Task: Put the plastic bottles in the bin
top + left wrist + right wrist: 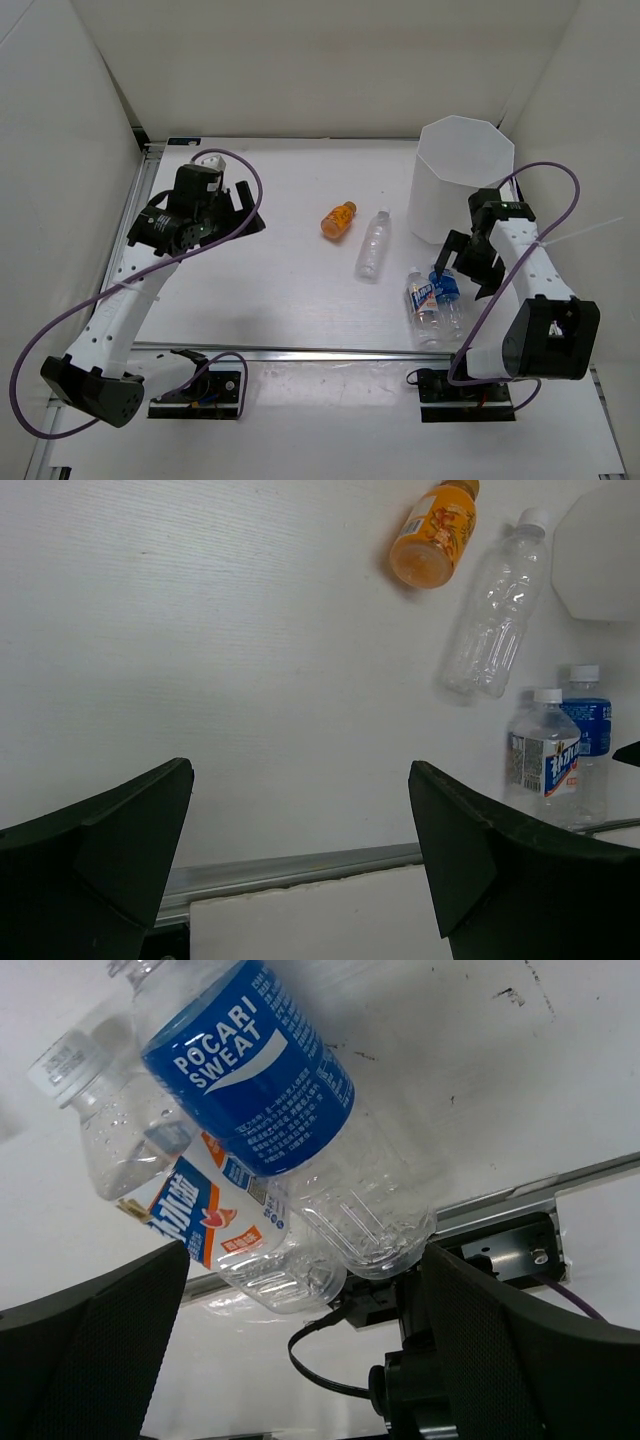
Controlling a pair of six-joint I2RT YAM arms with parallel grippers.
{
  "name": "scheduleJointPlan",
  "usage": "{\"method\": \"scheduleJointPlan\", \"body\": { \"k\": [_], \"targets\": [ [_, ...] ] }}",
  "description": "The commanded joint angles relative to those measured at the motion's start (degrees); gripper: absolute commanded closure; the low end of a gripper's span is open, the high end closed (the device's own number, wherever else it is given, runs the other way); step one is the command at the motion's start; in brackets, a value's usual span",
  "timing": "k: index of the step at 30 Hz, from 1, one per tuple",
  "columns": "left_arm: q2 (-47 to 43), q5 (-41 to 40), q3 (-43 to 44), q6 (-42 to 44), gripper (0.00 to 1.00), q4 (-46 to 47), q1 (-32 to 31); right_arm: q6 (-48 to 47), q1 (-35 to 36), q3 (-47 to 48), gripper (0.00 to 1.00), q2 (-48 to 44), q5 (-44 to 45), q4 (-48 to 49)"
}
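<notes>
Nothing is in yet, as far as I can judge: all four bottles lie on the desk (280, 290). My left fingers (248, 207) are spread wide and empty, hovering at the left, well apart from any bottle. Next comes the orange bottle (339, 219) on its side, with the clear bottle (373, 245) just beside it. Further right the labelled pair (432, 296) lie touching each other near the desk's front edge. My right fingers (463, 270) hang spread just over that pair, gripping nothing. The bin (440, 215) stands upright at the far right, just behind them. I'd say the blue-labelled one is the first pick, so the whole job is left.
</notes>
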Motion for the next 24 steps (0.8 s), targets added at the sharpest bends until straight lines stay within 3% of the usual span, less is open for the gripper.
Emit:
{"method": "scheduleJointPlan", "body": {
  "k": [1, 15, 24],
  "targets": [
    [-1.50, 0.93, 1.10, 0.73, 0.00, -1.58, -0.21, 2.81, 0.74, -1.60, 0.00, 0.07, 2.47, 3.49],
    [0.07, 0.93, 4.00, 1.26, 0.00, -5.62, -0.21, 13.28, 1.26, -14.44, 0.00, -8.27, 5.02, 15.01],
    [0.61, 1.46, 5.06, 1.78, 0.00, -7.92, -0.21, 17.24, 1.26, -20.58, 0.00, -5.99, 5.02, 18.52]
  ]
}}
